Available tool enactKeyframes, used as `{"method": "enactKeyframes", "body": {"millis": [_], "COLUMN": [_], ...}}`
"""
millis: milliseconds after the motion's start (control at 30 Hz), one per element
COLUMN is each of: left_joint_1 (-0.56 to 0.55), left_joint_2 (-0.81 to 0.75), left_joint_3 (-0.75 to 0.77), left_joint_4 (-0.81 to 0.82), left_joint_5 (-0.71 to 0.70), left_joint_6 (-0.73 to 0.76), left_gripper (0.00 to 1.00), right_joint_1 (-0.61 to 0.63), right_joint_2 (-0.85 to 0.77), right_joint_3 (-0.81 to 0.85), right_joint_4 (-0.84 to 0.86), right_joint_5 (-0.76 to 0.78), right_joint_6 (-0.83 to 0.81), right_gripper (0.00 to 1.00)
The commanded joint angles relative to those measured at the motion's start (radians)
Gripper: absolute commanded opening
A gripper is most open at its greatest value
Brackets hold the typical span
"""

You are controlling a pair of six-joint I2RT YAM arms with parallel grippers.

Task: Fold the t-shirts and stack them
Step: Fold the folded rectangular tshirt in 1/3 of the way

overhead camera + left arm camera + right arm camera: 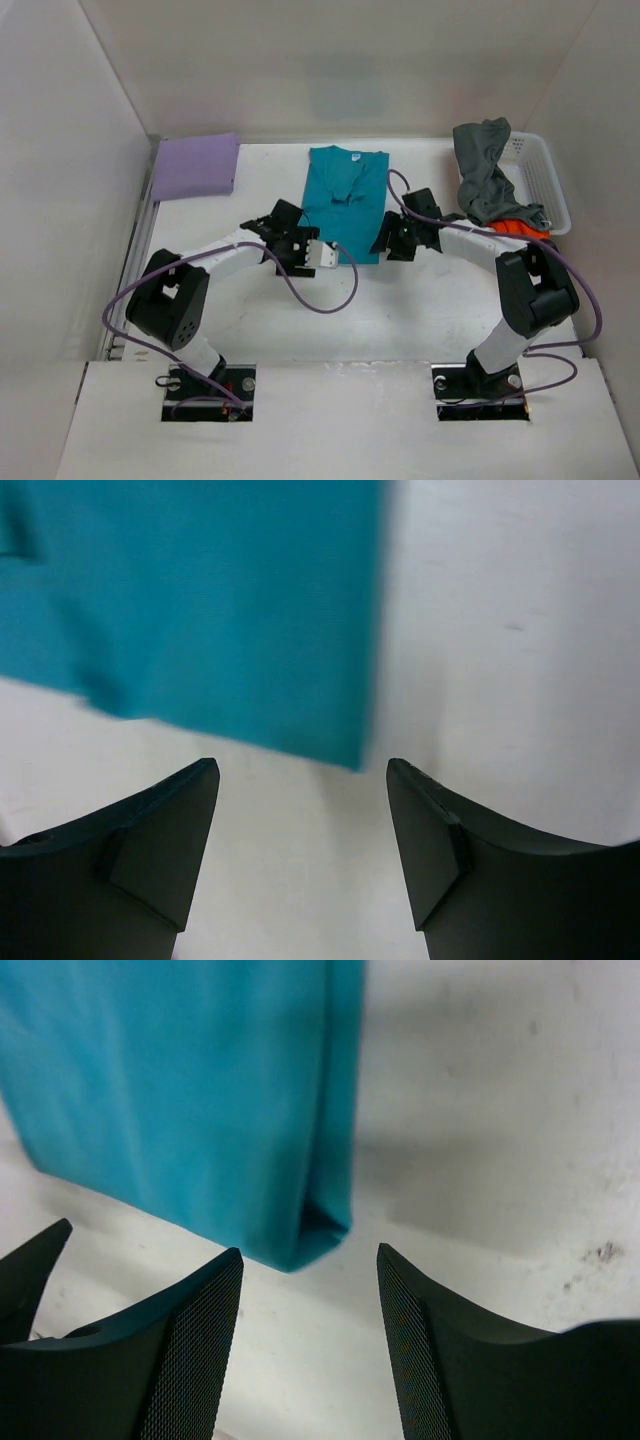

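Observation:
The teal t-shirt (345, 200) lies in the middle of the table, folded into a long narrow strip with its collar up. My left gripper (298, 238) sits at its near left corner and my right gripper (396, 240) at its near right corner. Both are open and hold nothing. In the left wrist view the teal cloth (200, 610) ends just ahead of the gripper (303, 780). In the right wrist view a folded teal corner (300, 1240) lies just ahead of the gripper (310, 1270). A folded lavender t-shirt (195, 167) rests at the back left. The dark grey t-shirt (485, 170) drapes over the basket, with the orange one (520, 228) beneath it.
A white mesh basket (545, 180) stands at the back right against the wall. White walls close in the table on the left, back and right. Purple cables loop from both arms over the near part of the table.

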Motion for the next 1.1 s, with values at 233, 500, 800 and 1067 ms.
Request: {"method": "enactKeyframes", "body": {"millis": [233, 500, 800, 1067], "left_joint_1": [-0.014, -0.019, -0.043, -0.046], "left_joint_2": [0.114, 0.115, 0.154, 0.127], "left_joint_3": [-0.019, -0.06, -0.059, -0.069], "left_joint_4": [0.107, 0.093, 0.109, 0.093], "left_joint_5": [-0.037, -0.027, -0.019, -0.033], "left_joint_6": [-0.04, -0.03, -0.071, -0.119], "left_gripper": [0.64, 0.54, 0.29, 0.05], "right_joint_1": [0.029, 0.04, 0.055, 0.055], "right_joint_2": [-0.023, -0.023, 0.023, 0.014], "right_joint_3": [-0.131, -0.165, -0.188, -0.186], "right_joint_4": [0.126, 0.166, 0.168, 0.192], "right_joint_5": [0.071, 0.032, -0.003, -0.014], "right_joint_6": [0.118, 0.176, 0.199, 0.21], "right_gripper": [0.59, 0.56, 0.41, 0.01]}}
